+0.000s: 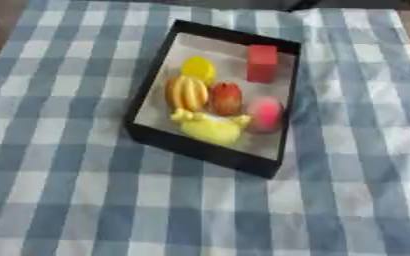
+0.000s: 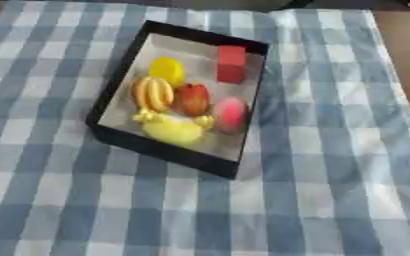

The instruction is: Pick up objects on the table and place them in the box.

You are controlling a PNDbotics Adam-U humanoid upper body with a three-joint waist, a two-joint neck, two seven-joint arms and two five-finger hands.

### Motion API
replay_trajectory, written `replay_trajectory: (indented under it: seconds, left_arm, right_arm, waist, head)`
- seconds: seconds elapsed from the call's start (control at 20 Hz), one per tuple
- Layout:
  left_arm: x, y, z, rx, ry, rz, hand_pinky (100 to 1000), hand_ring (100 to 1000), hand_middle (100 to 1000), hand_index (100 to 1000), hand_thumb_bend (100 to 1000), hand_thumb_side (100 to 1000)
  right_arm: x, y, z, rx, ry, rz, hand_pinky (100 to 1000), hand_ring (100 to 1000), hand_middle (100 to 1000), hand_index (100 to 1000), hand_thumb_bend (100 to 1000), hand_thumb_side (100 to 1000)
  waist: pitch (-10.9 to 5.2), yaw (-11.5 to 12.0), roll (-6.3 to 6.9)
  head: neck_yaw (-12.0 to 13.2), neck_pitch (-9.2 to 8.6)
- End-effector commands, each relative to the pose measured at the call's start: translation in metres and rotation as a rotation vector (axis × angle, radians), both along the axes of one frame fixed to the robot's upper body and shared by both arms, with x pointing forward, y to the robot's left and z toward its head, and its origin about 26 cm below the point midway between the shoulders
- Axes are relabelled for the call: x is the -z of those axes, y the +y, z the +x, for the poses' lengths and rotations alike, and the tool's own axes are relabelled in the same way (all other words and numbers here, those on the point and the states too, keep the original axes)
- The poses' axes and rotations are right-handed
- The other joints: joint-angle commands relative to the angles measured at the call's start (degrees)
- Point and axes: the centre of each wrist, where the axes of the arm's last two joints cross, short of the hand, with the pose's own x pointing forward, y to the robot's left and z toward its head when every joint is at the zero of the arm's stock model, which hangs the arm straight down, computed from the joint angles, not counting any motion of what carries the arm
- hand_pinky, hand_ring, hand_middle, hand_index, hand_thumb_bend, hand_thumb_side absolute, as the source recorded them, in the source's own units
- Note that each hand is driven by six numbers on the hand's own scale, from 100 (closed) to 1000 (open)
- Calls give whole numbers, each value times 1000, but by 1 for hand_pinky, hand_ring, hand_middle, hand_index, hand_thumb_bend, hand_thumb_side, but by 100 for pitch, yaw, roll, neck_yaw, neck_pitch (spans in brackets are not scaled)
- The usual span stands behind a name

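Box: the black box (image 1: pixel 210 150) is sitting askew near the middle of the tabletop (image 1: pixel 60 200), its open top facing up so things can be dropped in from above.
Cloth: a blue-and-white checked cloth (image 2: pixel 331 190) is covering the tabletop under the box.
Red block: a red block (image 1: pixel 262 63) is standing at the far right corner inside the box, apart from the rounder pieces.
Yellow round piece: a yellow round thing (image 1: pixel 199 68) is lying at the far left inside the box.
Striped piece: an orange-and-yellow striped thing (image 1: pixel 187 93) is resting beside a reddish-orange fruit shape (image 1: pixel 227 98), the two touching.
Pink piece: a pink rounded thing (image 1: pixel 265 114) is leaning near the right wall.
Near yellow piece: a larger yellow thing (image 1: pixel 210 128) is filling the near end.
Robot hand: neither robot hand is showing in either view, so their state cannot be told.
Progress: nothing is lying loose on the cloth, so the task is looking finished or nearly so.
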Motion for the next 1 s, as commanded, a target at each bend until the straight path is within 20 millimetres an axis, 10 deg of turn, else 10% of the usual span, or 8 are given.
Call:
replay_trajectory:
  seconds: [0.05,1.0]
  left_arm:
    - [-3,5,0,-7,-34,1,836,680,787,834,164,848]
    - [8,-8,6,12,-74,-43,827,673,793,837,172,844]
  right_arm:
    - [-2,-3,3,8,-33,-4,796,840,635,779,100,619]
    - [25,-4,25,22,-29,20,800,847,639,787,100,620]
  waist:
    - [-179,23,-68]
    - [-14,72,-74]
  head:
    - [15,-88]
    - [-1,-206]
